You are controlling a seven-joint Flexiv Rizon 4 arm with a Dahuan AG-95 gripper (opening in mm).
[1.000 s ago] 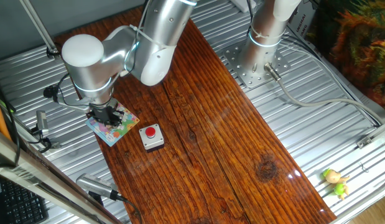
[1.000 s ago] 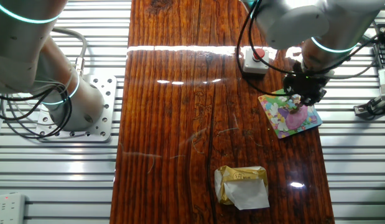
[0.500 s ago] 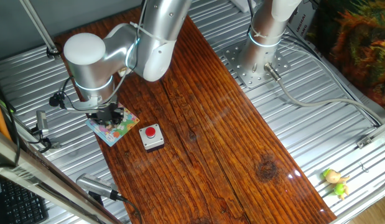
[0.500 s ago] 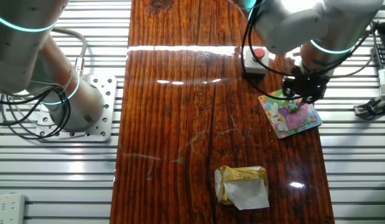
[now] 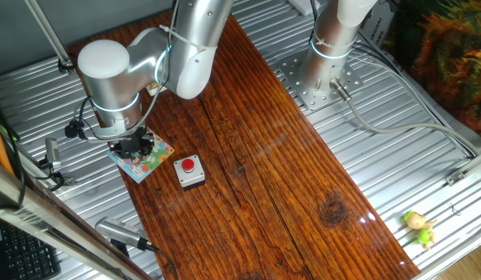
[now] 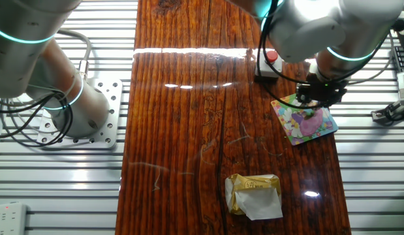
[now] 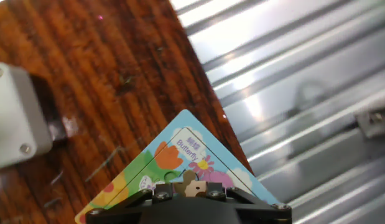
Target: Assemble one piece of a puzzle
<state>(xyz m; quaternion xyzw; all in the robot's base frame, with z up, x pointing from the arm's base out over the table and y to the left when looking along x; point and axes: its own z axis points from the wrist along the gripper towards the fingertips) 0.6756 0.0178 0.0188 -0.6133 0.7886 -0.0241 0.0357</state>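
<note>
The gripper [image 5: 134, 144] hangs directly over the puzzle [image 5: 147, 161], which lies flat on the wooden table [image 5: 256, 155] near its long edge, just beside the ribbed metal surface [image 5: 38, 93]. In the hand view the black fingers [image 7: 180, 198] are very close together, with a small brownish thing showing between them, just above the board. This may be the piece, but it is too small and too hidden to be sure, so I cannot tell if the gripper is clenched on something or released.

The puzzle [image 6: 305, 117] is a thin square board with a light-blue rim and a pastel cartoon picture in pink, green and yellow. The word "Butterfly" is printed near one corner [image 7: 186, 149].

The table is dark reddish wood with strong grain and a glossy finish. A small grey box [image 5: 189, 171] with a red round button stands near the puzzle, apart from it. A crumpled gold and white wrapper [image 6: 254, 194] lies further along the table
</note>
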